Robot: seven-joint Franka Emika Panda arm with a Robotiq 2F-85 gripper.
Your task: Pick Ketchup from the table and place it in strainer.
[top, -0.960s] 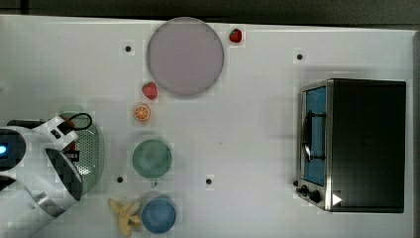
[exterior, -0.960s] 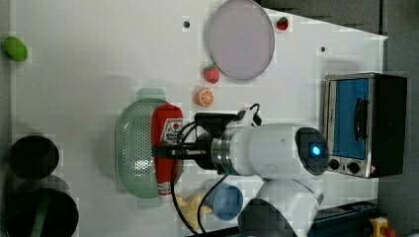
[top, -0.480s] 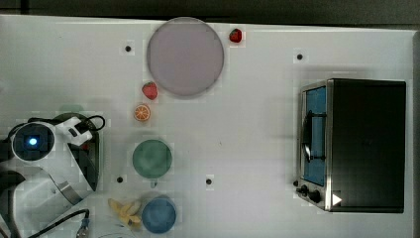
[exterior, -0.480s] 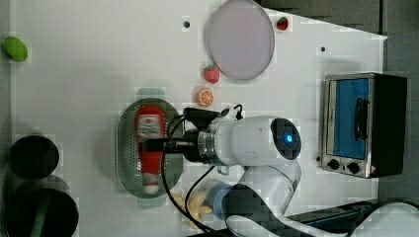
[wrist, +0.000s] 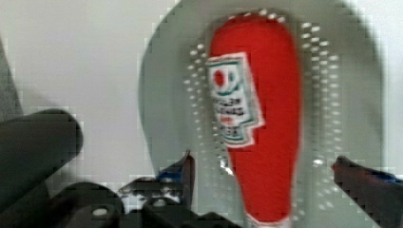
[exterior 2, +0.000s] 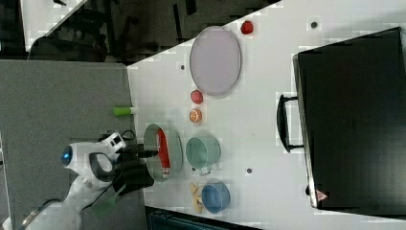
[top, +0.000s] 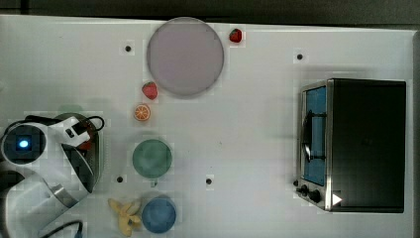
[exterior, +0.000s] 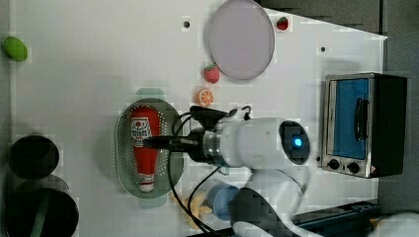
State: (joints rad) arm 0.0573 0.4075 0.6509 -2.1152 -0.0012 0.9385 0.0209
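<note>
now the ketchup (exterior: 144, 150) lies flat inside the strainer (exterior: 123, 163), its length along the basket's long axis, with the white label toward the wider end and the narrow cap end toward the left view's bottom. in the wrist view the ketchup bottle (wrist: 259, 118) rests on the perforated floor of the strainer (wrist: 347, 95), and the gripper (wrist: 263, 178) sits over its narrow half with the jaws spread wide: one fingertip (wrist: 187, 166) stands off one side of the bottle and the other off the opposite side, neither touching it. in the left view the gripper (exterior: 150, 142) reaches across the middle of the bottle from the left view's right, the white arm (exterior: 257, 145) behind it.

elsewhere on the white table (top: 257, 129), in the top view, a green bowl (top: 152, 157) sits just beside the strainer on the top view's right, a blue bowl (top: 158, 214) lies below it with a banana (top: 125, 214) next to that. an orange slice (top: 142, 112) and a strawberry (top: 149, 90) lie near a round grey plate (top: 185, 55), and a second strawberry (top: 236, 35) sits by the plate's far edge. a toaster oven (top: 354, 144) stands well apart at the top view's right.
</note>
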